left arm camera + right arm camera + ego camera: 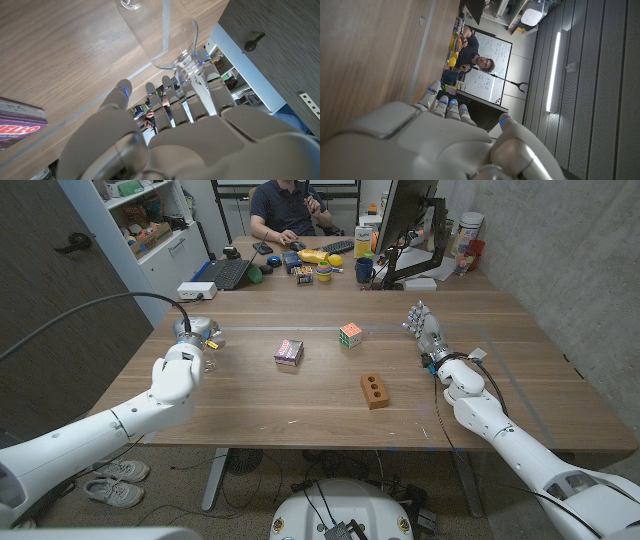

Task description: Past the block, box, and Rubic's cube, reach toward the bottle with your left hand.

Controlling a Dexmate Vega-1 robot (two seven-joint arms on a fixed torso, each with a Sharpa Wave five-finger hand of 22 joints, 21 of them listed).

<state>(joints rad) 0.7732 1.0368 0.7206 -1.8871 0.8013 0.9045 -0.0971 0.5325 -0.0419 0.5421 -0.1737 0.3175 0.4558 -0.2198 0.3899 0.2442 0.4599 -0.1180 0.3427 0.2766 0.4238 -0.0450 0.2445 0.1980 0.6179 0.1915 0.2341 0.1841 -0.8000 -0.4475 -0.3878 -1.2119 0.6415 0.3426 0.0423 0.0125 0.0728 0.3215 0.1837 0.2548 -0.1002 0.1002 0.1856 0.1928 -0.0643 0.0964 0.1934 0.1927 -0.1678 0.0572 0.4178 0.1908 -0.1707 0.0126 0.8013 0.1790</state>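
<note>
**Left hand at the bottle**

Our left hand (pixel 188 352) is reaching with fingers (pixel 192 107) apart, holding nothing, their tips just beside the bottle (pixel 160 32). We are seeing clear, smooth, rounded plastic lying near the wooden table's (pixel 300 395) left edge. Our right hand (pixel 425 330) is waiting open.

Both arms glossy white, rounded shells. Left hand (pixel 194 332) and right hand (pixel 426 328) grey, blue-lit fingers (pixel 123 91). Black cable loops off left arm.
</note>
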